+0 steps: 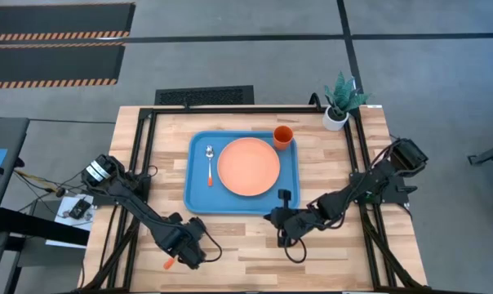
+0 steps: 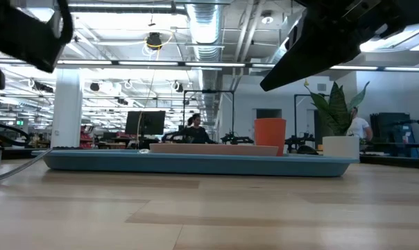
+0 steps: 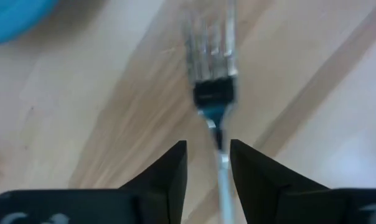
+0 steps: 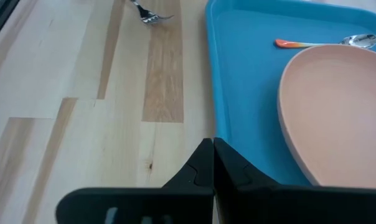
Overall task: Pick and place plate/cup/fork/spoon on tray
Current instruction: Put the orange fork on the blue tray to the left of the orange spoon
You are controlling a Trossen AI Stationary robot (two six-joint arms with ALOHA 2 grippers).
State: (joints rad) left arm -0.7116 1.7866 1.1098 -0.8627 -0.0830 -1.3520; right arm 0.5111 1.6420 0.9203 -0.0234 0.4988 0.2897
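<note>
The blue tray (image 1: 199,196) lies mid-table. On it lie the salmon plate (image 1: 248,166), the orange-handled spoon (image 1: 210,163) to the plate's left, and the orange cup (image 1: 283,136) at the far right corner. The fork (image 3: 210,43) lies on the wood near the tray's near left corner. Its orange handle end (image 1: 168,264) sticks out behind my left gripper (image 1: 185,249). That gripper (image 3: 208,146) is open, with a finger on each side of the fork's neck. My right gripper (image 1: 273,217) is shut and empty by the tray's near right corner (image 4: 211,144). The fork's head also shows in the right wrist view (image 4: 152,17). My left gripper has its fingers on either side of the fork's thin metal neck (image 3: 220,140), just behind the tines. They come from above and lie along the fork. The gap is wider than the neck, and I cannot tell whether either finger touches it.
A white pot with a green plant (image 1: 338,110) stands at the table's far right corner. Black frame rails (image 1: 144,147) run along the table's left and right sides. Bare wood (image 1: 238,253) lies between the two grippers along the near edge.
</note>
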